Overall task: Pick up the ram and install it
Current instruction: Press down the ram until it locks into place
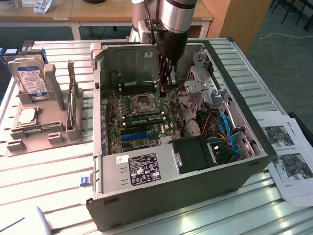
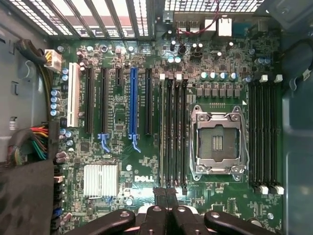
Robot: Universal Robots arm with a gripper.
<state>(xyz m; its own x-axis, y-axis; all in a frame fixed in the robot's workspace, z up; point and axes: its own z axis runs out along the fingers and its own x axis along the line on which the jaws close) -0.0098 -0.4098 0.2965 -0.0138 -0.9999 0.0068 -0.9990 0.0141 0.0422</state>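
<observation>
Starting at the exterior view's left, a boxy silver hard drive with a blue-white label (image 1: 32, 78) stands upright in a grey plastic holder (image 1: 44, 132), well apart from the work. Next comes the open dark-grey computer case (image 1: 195, 191) with its green motherboard face up.

On that board the ram (image 1: 144, 119), a long, narrow green circuit-board stick with a pale label, appears to stand on edge in a memory slot. It sits between the long blue plastic expansion slot (image 1: 134, 135) and the square silver processor socket (image 1: 144, 101). Its long axis runs across the exterior view, roughly parallel to the blue slot.

Further right and higher, the black gripper (image 1: 165, 88) hangs inside the case just beyond the socket. The ram therefore lies toward the near side of the case from the fingertips (and a little to the exterior view's left).

In the wrist view the two black fingers (image 2: 160, 196) are pressed together with nothing visible between them, so the stick is not being carried. Whether it is fully latched I cannot tell.

At the far right, printed paper sheets (image 1: 288, 161) lie on the table beside the case.
</observation>
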